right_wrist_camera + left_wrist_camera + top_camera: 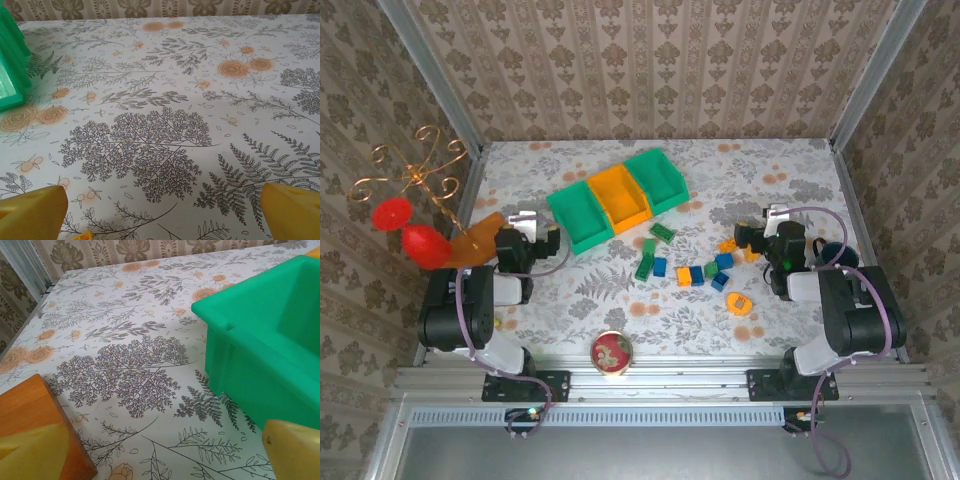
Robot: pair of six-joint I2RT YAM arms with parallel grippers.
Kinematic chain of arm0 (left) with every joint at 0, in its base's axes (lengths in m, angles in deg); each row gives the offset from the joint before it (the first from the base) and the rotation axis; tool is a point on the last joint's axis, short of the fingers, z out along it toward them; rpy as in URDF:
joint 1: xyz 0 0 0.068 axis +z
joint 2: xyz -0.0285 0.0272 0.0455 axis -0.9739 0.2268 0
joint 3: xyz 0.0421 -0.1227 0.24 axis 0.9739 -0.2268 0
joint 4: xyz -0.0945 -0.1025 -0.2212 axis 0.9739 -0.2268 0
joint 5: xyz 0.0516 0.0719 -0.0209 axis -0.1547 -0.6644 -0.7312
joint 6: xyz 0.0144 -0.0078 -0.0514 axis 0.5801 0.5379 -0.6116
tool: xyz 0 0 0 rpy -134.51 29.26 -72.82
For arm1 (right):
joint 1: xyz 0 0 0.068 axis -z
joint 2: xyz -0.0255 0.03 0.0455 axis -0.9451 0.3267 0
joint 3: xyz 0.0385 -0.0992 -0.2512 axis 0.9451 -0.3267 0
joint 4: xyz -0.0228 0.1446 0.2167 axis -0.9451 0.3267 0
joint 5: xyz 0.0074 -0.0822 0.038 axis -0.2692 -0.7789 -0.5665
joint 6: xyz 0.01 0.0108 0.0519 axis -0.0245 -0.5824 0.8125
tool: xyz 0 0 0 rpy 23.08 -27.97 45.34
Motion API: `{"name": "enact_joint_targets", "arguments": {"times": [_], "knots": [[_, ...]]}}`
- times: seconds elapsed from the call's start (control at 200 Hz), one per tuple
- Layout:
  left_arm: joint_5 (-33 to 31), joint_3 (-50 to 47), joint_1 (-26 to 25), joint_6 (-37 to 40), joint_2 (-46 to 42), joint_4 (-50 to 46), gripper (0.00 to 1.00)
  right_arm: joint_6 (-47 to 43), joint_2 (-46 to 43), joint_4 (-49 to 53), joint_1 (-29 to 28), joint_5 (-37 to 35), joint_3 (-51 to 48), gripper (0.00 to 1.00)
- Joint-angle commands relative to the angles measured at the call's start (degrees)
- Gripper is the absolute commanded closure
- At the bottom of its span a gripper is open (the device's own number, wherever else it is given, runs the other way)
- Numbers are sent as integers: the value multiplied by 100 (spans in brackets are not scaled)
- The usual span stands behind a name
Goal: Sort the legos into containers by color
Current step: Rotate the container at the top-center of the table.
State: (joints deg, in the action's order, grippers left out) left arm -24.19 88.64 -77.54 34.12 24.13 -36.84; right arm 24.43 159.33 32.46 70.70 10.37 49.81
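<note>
**First pick: take one outlying brick, not the heap**

Both the left fingers (292,450) and the right fingers (292,212) stand wide apart and hold nothing. Bare tabletop (165,100) shows between them. I judge that no brick is sorted yet.

The legos (696,275) lie loose about the middle of the tabletop, a little toward its right edge. They are between the containers (605,180) and the near edge. The containers stand in a slanted row nearer the far edge: a green one (582,235), the orange one (620,218), then another green one (660,195).

The right fingers are nearer to the bricks, so that arm should probably begin. An orange brick (728,245) lies close beside it and somewhat apart from the others, which makes it a good first choice. It would be best to come down from above, with one finger on each side of this brick only, and close gently. The bricks in the centre almost touch one another, so a finger could push a neighbour away. As two containers are green, it must be decided which one receives the blue bricks.
</note>
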Motion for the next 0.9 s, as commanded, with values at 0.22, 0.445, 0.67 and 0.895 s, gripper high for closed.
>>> {"name": "enact_joint_targets", "arguments": {"times": [0.22,0.445,0.67,0.895], "knots": [[-47,117,38,-89,-39,-8,0,-35,30,-214,41,83,34,0],[-53,116,38,-89,-32,-8,0,-35,28,-217,41,89,23,0],[-48,121,38,-100,-35,-20,0,-35,21,-219,43,85,22,0],[-149,99,38,-122,-36,9,0,-35,21,-226,41,83,22,0]]}}
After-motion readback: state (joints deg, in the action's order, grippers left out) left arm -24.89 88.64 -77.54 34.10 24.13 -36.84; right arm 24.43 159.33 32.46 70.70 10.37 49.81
